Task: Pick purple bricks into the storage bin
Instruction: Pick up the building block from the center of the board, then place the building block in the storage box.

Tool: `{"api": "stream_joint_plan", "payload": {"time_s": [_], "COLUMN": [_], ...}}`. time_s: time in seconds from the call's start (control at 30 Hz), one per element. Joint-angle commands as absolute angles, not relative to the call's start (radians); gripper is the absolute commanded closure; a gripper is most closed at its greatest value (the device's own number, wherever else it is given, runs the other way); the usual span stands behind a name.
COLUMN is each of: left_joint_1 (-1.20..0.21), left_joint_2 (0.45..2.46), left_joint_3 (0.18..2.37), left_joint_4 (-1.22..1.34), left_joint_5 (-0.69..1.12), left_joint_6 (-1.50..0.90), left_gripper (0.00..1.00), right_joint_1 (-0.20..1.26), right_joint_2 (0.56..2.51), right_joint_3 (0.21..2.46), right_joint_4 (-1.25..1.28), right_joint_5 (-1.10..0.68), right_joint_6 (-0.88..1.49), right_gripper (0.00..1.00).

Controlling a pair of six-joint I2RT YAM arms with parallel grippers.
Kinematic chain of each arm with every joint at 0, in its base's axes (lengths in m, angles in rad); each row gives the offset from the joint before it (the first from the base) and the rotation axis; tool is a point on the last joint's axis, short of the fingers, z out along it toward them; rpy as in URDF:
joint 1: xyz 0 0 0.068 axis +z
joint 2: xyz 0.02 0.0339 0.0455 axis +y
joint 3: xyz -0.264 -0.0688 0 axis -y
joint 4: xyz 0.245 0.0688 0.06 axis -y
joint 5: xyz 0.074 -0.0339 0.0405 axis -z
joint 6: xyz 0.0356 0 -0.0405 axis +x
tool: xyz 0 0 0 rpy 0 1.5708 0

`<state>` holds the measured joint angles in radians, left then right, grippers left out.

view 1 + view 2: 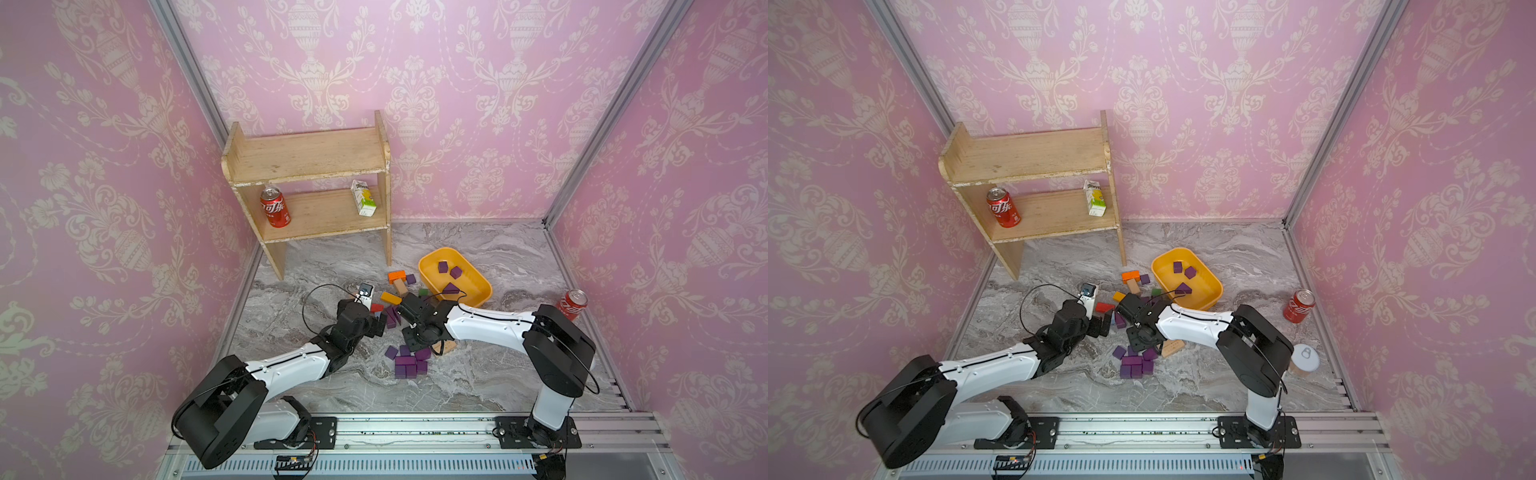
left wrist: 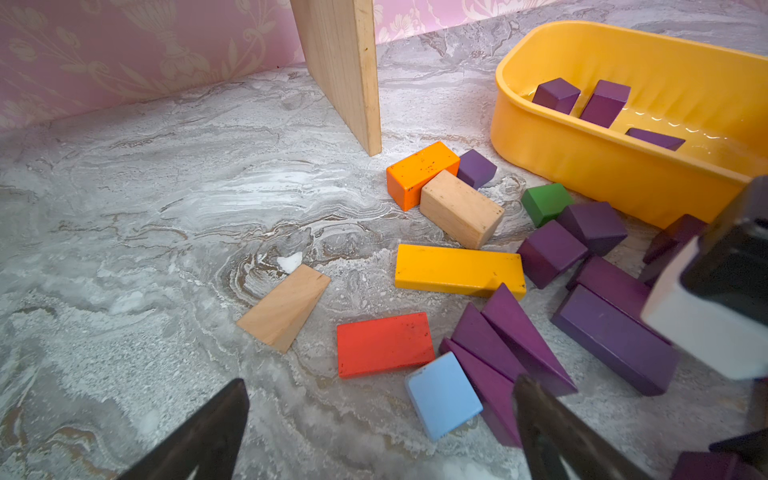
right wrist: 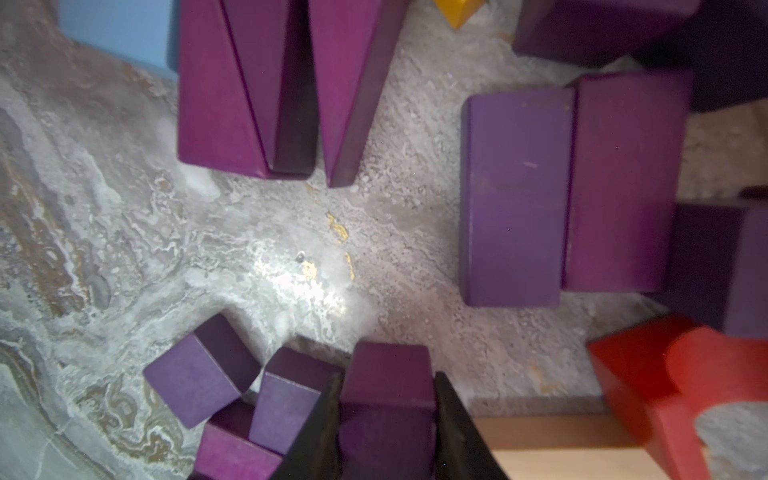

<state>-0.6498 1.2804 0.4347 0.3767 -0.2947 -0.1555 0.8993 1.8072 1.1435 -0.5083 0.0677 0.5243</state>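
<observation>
Your right end effector (image 3: 387, 380) is clamped on one purple brick (image 3: 386, 415), with a dark finger pressed to each side. It sits at the edge of a loose heap of purple bricks (image 1: 409, 363) whose count you cannot settle. Your left end effector (image 2: 374, 432) stands wide apart above the counter (image 1: 478, 374), gripping nothing, near a blue block (image 2: 442, 395) and a red block (image 2: 384, 343).

In both top views the right wrist hides its own fingers (only the wrist camera shows the grip). The counter is grey marbled stone and the walls (image 1: 457, 83) are pink and patterned.

The storage bin (image 1: 471, 284) lies beyond the blocks and holds three purple bricks. The wooden shelf (image 1: 307, 153) carries one red can (image 1: 274, 206) and one carton (image 1: 363, 198). A second red can (image 1: 573, 303) stands on the counter.
</observation>
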Motion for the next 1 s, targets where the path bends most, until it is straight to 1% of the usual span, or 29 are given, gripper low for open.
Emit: {"api": "stream_joint_plan", "payload": {"time_s": [0.0, 0.17, 0.23, 0.37, 0.5, 0.67, 0.8, 0.97], "left_joint_1": [-0.641, -0.641, -0.643, -0.642, -0.642, -0.642, -0.643, -0.642], "left_joint_2": [1.284, 1.286, 1.288, 1.288, 1.284, 1.281, 1.281, 1.285], "left_joint_3": [0.428, 0.429, 0.428, 0.428, 0.427, 0.428, 0.427, 0.426], "left_joint_4": [0.374, 0.376, 0.375, 0.376, 0.371, 0.374, 0.375, 0.378], "left_joint_5": [-0.308, -0.308, -0.309, -0.311, -0.312, -0.302, -0.297, -0.299], "left_joint_6": [-0.175, -0.177, -0.178, -0.181, -0.181, -0.191, -0.193, -0.194], "left_gripper": [0.01, 0.01, 0.01, 0.01, 0.01, 0.01, 0.01, 0.01], "right_joint_1": [0.899, 0.893, 0.887, 0.835, 0.760, 0.618, 0.496, 0.415], "right_joint_2": [1.814, 1.754, 1.732, 1.663, 1.600, 1.569, 1.585, 1.632], "right_joint_3": [1.154, 1.164, 1.210, 1.230, 1.261, 1.310, 1.331, 1.344], "right_joint_4": [-0.503, -0.514, -0.535, -0.508, -0.526, -0.552, -0.554, -0.553], "right_joint_5": [0.071, 0.098, 0.108, 0.049, 0.086, 0.102, 0.092, 0.128], "right_joint_6": [0.513, 0.485, 0.466, 0.465, 0.429, 0.367, 0.346, 0.327], "right_gripper": [0.70, 0.73, 0.73, 0.74, 0.74, 0.74, 0.75, 0.76]}}
